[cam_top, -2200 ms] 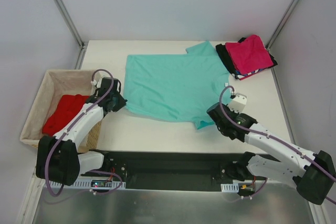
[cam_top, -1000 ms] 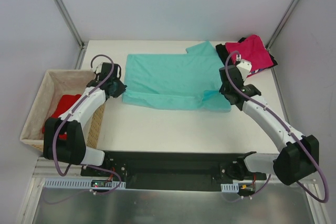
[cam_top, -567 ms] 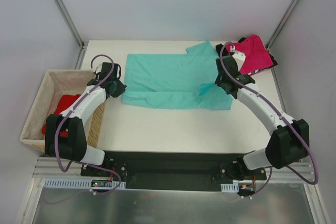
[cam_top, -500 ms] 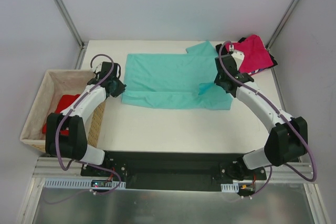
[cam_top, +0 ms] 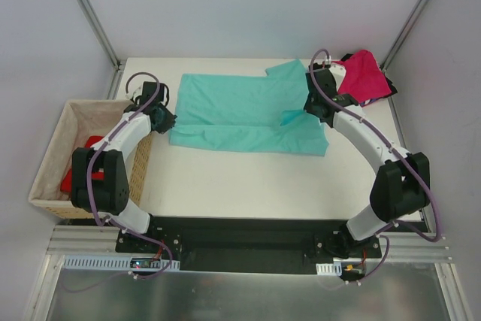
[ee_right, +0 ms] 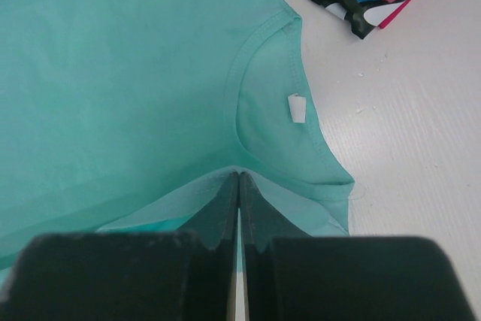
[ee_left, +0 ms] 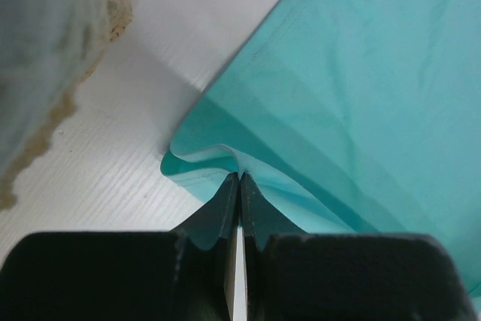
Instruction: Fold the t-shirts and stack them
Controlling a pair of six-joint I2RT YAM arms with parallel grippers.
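While both arms reach out over the table point(cam_top: 248, 178), the wicker basket point(cam_top: 52, 140) sits far left with a red t-shirt point(cam_top: 68, 182) bunched inside, not folded as far as shows; just right of it the left gripper point(ee_left: 239, 178) has its fingers pressed fully together on the left side edge of the teal t-shirt point(cam_top: 240, 103), pinching a doubled layer of cloth low over the table; the shirt lies spread mid-table, near strip lapped over itself, one sleeve poking out at the far edge; the right gripper point(ee_right: 238, 178) is likewise clamped tight on a thin lifted layer just below the collar and its white tag; far right, the magenta t-shirt point(cam_top: 366, 73) tops the folded stack, black and striped cloth showing under it; looks like the first lengthwise fold is in hand; next move likely calls for laying the pinched edge down flat and even, then letting go on both sides without dragging the cloth
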